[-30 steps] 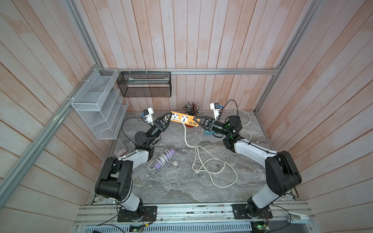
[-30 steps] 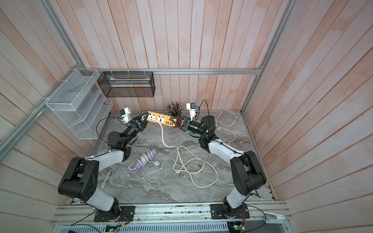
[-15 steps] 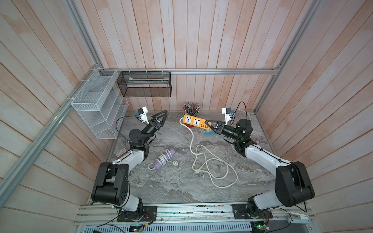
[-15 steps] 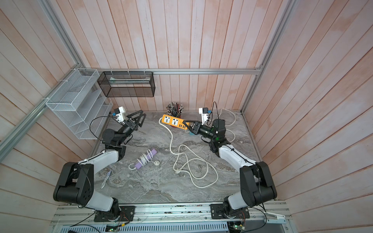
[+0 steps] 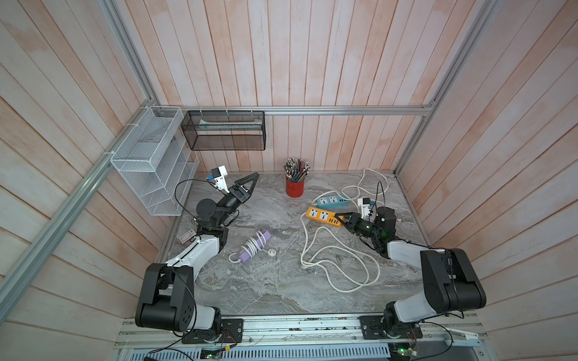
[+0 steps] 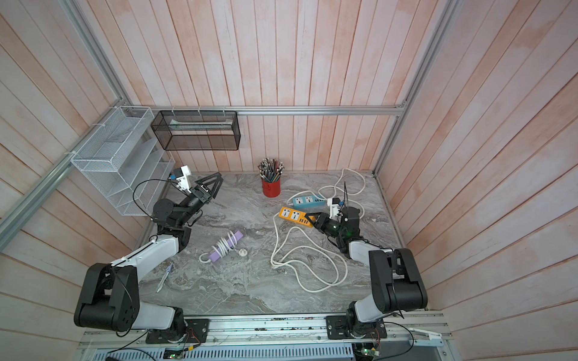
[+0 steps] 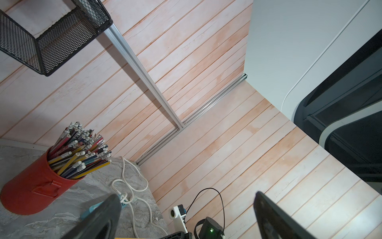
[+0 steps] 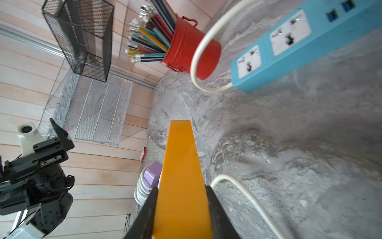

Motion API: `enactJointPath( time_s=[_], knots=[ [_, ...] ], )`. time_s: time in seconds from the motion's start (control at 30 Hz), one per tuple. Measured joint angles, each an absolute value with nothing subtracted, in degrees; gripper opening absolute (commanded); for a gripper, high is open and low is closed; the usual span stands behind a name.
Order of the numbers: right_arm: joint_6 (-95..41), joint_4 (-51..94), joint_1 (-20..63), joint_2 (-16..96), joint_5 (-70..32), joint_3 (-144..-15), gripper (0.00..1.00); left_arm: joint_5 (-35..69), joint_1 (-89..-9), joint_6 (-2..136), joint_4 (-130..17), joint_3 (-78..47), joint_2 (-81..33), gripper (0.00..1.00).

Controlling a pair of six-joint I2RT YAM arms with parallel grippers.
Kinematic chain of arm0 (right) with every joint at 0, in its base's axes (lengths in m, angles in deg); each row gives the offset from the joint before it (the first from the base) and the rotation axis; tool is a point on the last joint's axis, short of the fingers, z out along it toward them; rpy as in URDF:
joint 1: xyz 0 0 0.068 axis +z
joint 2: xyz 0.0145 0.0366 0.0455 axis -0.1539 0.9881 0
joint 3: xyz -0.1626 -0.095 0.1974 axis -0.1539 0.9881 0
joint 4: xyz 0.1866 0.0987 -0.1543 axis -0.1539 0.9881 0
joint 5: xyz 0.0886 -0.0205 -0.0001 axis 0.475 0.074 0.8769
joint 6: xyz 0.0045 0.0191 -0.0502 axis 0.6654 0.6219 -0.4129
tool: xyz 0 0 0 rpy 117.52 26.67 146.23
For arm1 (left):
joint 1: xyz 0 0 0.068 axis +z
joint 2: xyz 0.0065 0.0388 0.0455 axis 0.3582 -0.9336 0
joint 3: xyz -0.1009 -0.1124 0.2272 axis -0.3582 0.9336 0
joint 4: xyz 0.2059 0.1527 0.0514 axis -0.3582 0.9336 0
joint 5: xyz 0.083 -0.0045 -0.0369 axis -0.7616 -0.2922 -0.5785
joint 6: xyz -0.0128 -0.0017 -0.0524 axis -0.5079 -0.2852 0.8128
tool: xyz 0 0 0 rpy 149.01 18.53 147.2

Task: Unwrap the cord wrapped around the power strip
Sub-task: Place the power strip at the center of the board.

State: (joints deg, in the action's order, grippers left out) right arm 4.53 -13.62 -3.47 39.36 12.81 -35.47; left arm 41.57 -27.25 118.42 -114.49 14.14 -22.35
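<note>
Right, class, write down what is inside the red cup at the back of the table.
A tight bundle of coloured pencils fans out of the red cup. Its wall covers their lower ends and the bottom, so anything beneath is unseen.

Marble tabletop (image 5: 266, 290), red pencil cup (image 5: 294, 188), blue power strip (image 5: 332, 200), cord-wrapped purple strip (image 5: 245, 255)

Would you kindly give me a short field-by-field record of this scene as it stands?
left gripper: open, empty, raised off the table
right gripper: shut on one end of the orange power strip
cord: unwound, lying loose on the table
purple power strip: wrapped in its own white cable
blue power strip: beside the orange one
pencil cup: upright near the back wall
</note>
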Motion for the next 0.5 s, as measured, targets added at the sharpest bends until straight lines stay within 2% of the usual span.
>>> enactJointPath(
  time_s=[0.4,0.5],
  knots=[
    [3.2,-15.5,-9.3,48.8,12.2,-36.6,0.00,42.1,-26.3,118.2,-113.9,15.1,-21.9,1.00],
    [1.8,-15.9,-10.1,49.3,10.2,-37.8,0.23,42.1,-26.2,118.2,-113.9,15.3,-21.8,1.00]
  ],
)
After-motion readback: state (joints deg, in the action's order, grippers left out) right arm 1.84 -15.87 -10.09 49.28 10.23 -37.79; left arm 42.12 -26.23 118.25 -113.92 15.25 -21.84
